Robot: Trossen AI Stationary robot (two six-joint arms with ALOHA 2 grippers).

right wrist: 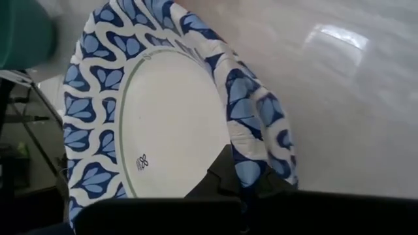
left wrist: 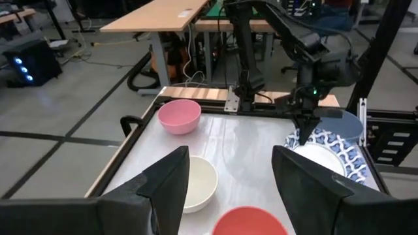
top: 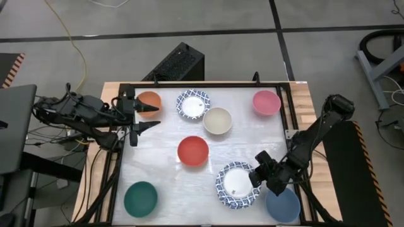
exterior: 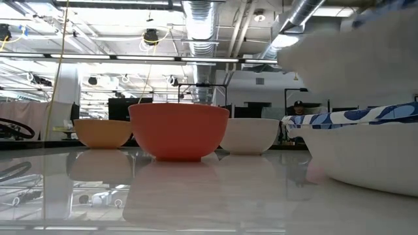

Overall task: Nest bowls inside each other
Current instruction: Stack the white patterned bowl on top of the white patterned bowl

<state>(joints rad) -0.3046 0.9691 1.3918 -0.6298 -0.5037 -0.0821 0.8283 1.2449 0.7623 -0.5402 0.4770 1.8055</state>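
Note:
My right gripper (top: 257,171) is shut on a white bowl with a blue patterned rim (top: 238,184) at the near right of the table. In the low view a patterned bowl (exterior: 366,150) stands on the table, with a blurred white shape (exterior: 353,52) above it. My left gripper (top: 158,116) hangs open at the far left, beside the orange bowl (top: 149,101), touching nothing. The red bowl (top: 192,151), cream bowl (top: 217,120), pink bowl (top: 266,102), teal bowl (top: 140,197), blue bowl (top: 282,205) and a second patterned bowl (top: 193,104) each stand apart on their bases. My right gripper pinches the patterned bowl's rim (right wrist: 251,163) on its right side, one finger (right wrist: 222,176) inside the bowl and the other hidden behind the wall. The fingers slant down from the table's right. The bowl is tilted; whether it rests on anything below I cannot tell.
A black frame (top: 189,85) runs round the white table top. Bare table lies between the red bowl and the teal bowl. Beyond the far edge are desks and cables (left wrist: 157,19). The right arm (top: 315,132) slants over the table's right edge.

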